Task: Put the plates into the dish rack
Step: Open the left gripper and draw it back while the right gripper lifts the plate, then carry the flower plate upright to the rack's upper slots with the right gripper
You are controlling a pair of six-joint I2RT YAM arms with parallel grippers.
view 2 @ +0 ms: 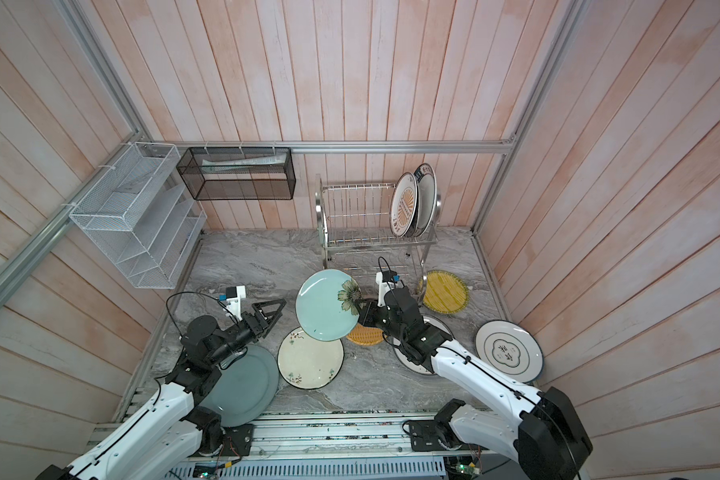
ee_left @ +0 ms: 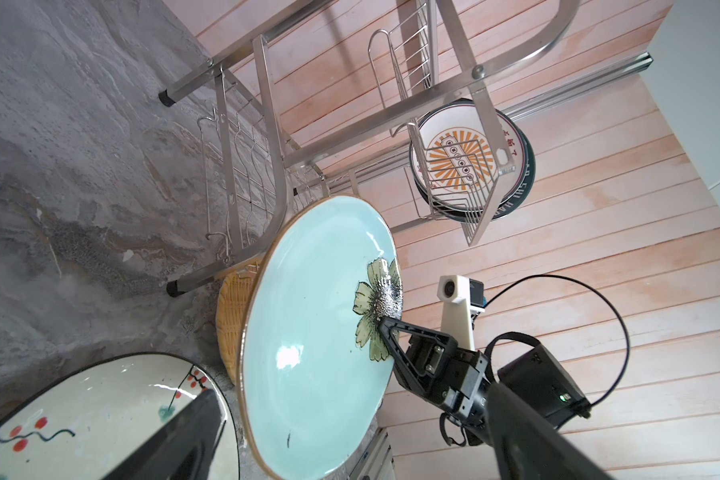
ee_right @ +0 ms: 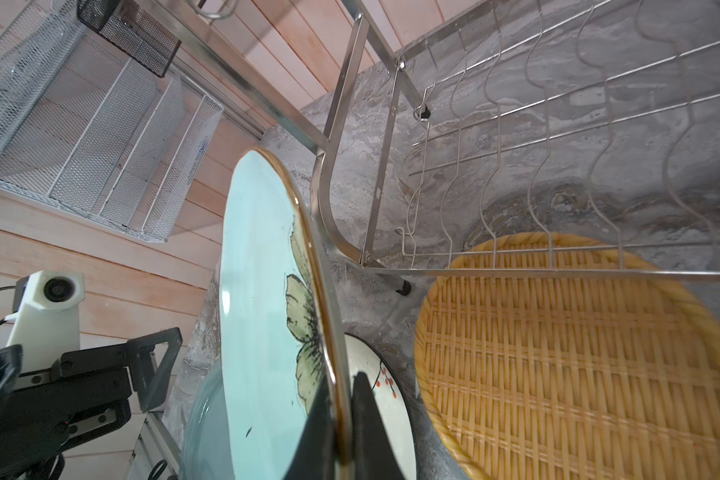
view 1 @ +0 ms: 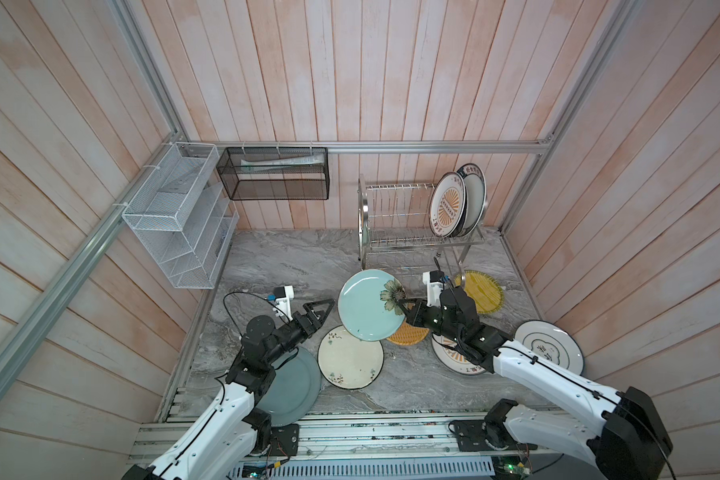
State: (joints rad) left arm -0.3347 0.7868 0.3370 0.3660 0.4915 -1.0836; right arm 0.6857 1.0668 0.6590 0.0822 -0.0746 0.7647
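**Teal plate held on edge at the rack's left frame**

The teal plate (view 1: 366, 307) is off the counter (view 1: 275, 257) and tilted steeply, flower side toward the right arm. In the right wrist view its gold rim runs just beside the curved tube of the dish rack (view 1: 412, 232); whether rim and tube touch cannot be told. In both top views its lower edge overlaps the cream flowered plate (view 1: 350, 357) and an orange woven plate (view 1: 408, 334).

Two plates stand at the right end of the rack's upper tier: a sunburst plate (view 1: 447, 205) in front and a blue-ringed plate (view 1: 474, 195) behind it. The divider prongs to their left stand free. A yellow woven plate (view 1: 481, 293) lies on the counter by the rack's right legs, partly under the lower tier. Bare marble stretches from the rack's left side to the wall with the white mesh shelf (view 1: 175, 216).

Three more plates lie flat near the front. A grey-blue plate (view 1: 296, 386) is under the left arm, a second sunburst plate (view 1: 449, 357) is under the right arm, and a white ringed plate (view 1: 551, 347) is by the right wall.

The right gripper (view 1: 406, 309) is clamped on the teal plate's rim at the painted flower, one finger on each face. The left gripper (view 1: 325, 313) stands spread wide and holds nothing, near the plate's left rim but apart from it.
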